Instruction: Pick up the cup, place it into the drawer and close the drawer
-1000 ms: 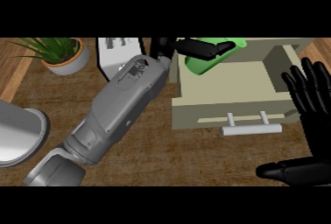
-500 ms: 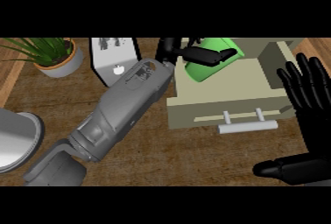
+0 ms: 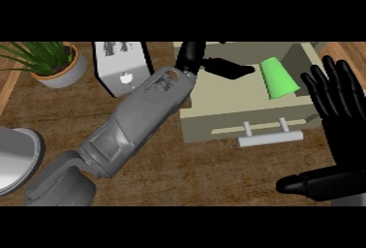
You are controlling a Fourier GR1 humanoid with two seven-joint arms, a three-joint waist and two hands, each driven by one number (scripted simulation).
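Lying in drawer: the green cup (image 3: 279, 77) is seen inside the open drawer (image 3: 243, 104).
Left hand (image 3: 214, 60): open, just beside cup, apart.
Right hand (image 3: 336, 126): open, resting at right edge.
Around: plant (image 3: 46, 60) on surface (image 3: 214, 164).

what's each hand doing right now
Left hand: open, holds nothing; cup lies apart in the drawer.
Right hand: open, resting.

Cup (image 3: 278, 77) lies in the drawer (image 3: 236, 104) — plant (image 3: 46, 58) far left.
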